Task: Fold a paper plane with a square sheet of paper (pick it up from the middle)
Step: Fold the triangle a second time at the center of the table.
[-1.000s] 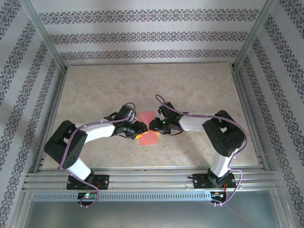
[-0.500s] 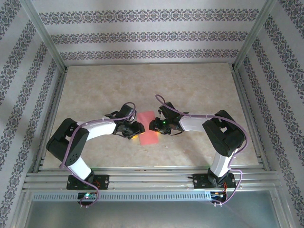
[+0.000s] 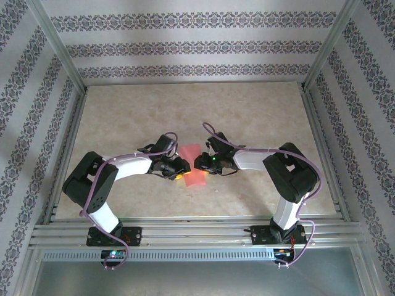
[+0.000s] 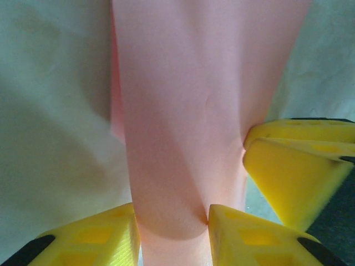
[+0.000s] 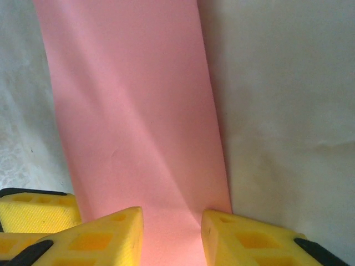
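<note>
Top view, mid-table (image 3: pixel 123 111), read left to right. At 9 o'clock of the sheet: left gripper (image 3: pixel 181 172), jaws clenched on the square sheet of paper (image 3: pixel 192 152), bowing it between yellow pads (image 4: pixel 94 241). Centre: lies as a narrow pink strip running 12 to 6 o'clock. At 3 o'clock: right gripper (image 3: pixel 199 164), jaws likewise grasping the strip across its width.

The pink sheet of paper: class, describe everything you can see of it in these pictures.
The sheet of paper is thin, plain and salmon-pink, and it looks smooth. It lies on the table as a long strip, with a second layer peeking out along one edge. It bows up slightly, squeezed between the yellow fingers of the left pincer on one side and the right pincer on the other.
</note>
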Robot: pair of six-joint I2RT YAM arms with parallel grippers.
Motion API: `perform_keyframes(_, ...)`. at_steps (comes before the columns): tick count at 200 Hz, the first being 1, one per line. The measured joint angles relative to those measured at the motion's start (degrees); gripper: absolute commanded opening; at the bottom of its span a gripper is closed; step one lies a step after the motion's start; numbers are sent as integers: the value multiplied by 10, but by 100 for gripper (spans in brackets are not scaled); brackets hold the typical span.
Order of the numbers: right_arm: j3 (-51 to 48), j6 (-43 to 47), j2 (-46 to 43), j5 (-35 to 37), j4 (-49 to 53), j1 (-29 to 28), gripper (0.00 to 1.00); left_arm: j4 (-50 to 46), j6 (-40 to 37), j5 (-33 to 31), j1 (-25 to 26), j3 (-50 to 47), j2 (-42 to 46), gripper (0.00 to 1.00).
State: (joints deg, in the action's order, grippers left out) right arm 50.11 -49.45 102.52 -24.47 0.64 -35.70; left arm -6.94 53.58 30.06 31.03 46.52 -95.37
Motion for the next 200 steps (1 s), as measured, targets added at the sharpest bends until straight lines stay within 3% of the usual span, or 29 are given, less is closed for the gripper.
perform_keyframes(60,0,-2,1,-5,-1,3,38,59,2,12,-15,-43,41,35)
perform_keyframes(143,-3,-2,1,-5,-5,3,38,118,11,41,-35,-49,17,29)
perform_keyframes(200,-3,-1,0,-6,-5,3,40,121,22,42,-35,-64,17,19)
